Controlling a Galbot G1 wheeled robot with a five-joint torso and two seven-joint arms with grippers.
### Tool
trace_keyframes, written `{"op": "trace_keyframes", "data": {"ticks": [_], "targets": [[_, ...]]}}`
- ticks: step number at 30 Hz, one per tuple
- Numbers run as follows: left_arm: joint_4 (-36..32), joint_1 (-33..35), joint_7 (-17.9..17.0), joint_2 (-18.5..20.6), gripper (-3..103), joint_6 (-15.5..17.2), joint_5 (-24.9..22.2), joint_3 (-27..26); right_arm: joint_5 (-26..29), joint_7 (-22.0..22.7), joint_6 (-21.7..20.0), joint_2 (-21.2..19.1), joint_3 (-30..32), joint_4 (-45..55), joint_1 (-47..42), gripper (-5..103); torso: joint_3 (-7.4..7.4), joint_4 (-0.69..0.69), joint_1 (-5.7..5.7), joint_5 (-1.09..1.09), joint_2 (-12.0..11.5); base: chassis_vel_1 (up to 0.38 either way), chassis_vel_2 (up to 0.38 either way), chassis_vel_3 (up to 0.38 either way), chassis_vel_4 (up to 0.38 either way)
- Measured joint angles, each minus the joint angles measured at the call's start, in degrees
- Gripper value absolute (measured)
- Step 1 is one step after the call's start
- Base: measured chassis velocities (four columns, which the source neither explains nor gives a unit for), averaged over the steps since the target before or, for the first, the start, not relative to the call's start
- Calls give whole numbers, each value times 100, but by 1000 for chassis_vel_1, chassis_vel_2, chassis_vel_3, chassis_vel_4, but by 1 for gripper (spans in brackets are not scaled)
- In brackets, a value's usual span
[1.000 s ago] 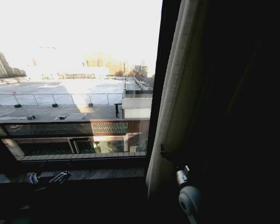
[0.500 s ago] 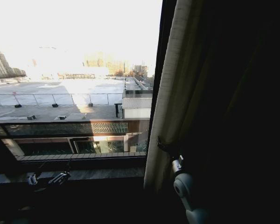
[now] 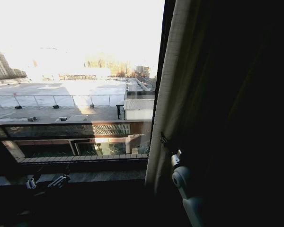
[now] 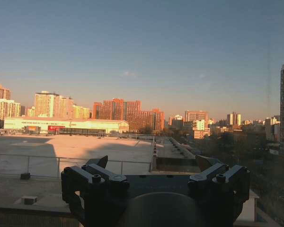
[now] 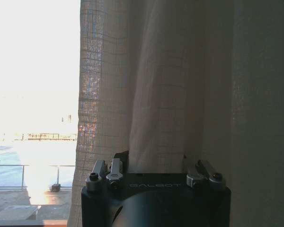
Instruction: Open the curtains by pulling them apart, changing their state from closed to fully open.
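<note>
The sheer white curtains (image 3: 173, 94) hang bunched at the right of the window, their pale pleated edge lit against the glass. My right gripper (image 3: 164, 141) is at that edge, low down. In the right wrist view the woven fabric (image 5: 156, 85) hangs directly in front of the right gripper (image 5: 155, 160), whose fingers are half open and closing with a fold of cloth between them. My left gripper (image 3: 45, 182) sits low at the window sill, on the left. In its own view the left gripper (image 4: 155, 163) is open and empty, facing the glass and the rooftops outside.
A dark opaque drape (image 3: 236, 118) fills the right side behind the sheer panel. The window sill (image 3: 99, 176) runs under the glass, and a dark vertical window frame (image 3: 157, 94) stands just left of the curtain edge. Bare glass spans the left and middle.
My right arm has shifted a little to the left and up along the curtain's edge, and the curtain's edge has drifted slightly left with it. The left gripper has barely moved.
</note>
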Motion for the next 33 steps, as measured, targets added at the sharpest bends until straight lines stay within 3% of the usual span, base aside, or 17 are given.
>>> {"op": "trace_keyframes", "data": {"ticks": [1, 2, 4, 7, 9, 10, 12, 14, 33], "targets": [[0, 0, 0, 0, 100, 0, 0, 0, 0, 0, 0, 0, 0, 0, 0, 52, 0, 0, 0, 0, 0, 0, 0, 0, 0], [0, -8, -1, -2, 100, 8, 0, 2, -2, 0, 3, -8, -16, 4, -22, 41, 0, 0, 0, 0, 0, 0, 0, 0, 0], [0, -12, -2, -2, 100, 9, 0, 2, -5, -1, 5, -14, -28, 8, -32, 41, 0, 0, 0, 0, 0, 0, 0, 0, 0], [0, -9, -4, -4, 100, 9, -7, -12, -8, -1, 5, -24, -79, 19, -32, 25, 0, 0, 0, 0, 0, 0, 0, 0, 0], [0, -7, -4, -5, 100, 8, -11, -15, -8, -1, 5, -25, -90, 24, -28, 25, 0, 0, 0, 0, 0, 0, 0, 0, 0], [0, -2, -6, -5, 100, 2, -20, -23, -8, 2, 5, -30, -122, 47, -21, 14, 0, 0, 0, 0, 0, 0, 0, 0, 0], [0, -2, -8, -4, 100, -2, -25, -28, -8, 5, 5, -31, -138, 60, -21, 14, 0, 0, 0, 0, 0, 0, 0, 0, 0], [0, -3, -11, 6, 100, -5, -46, -38, -10, 14, -5, -41, -178, 128, -77, 4, 0, 1, 0, 0, 0, 0, 0, 0, 0], [0, 46, -14, 45, 100, -124, -156, -77, 37, 9, -181, -17, -244, 338, -256, 0, -1, 1, 0, -1, 0, -15, -13, 15, 13]]}}
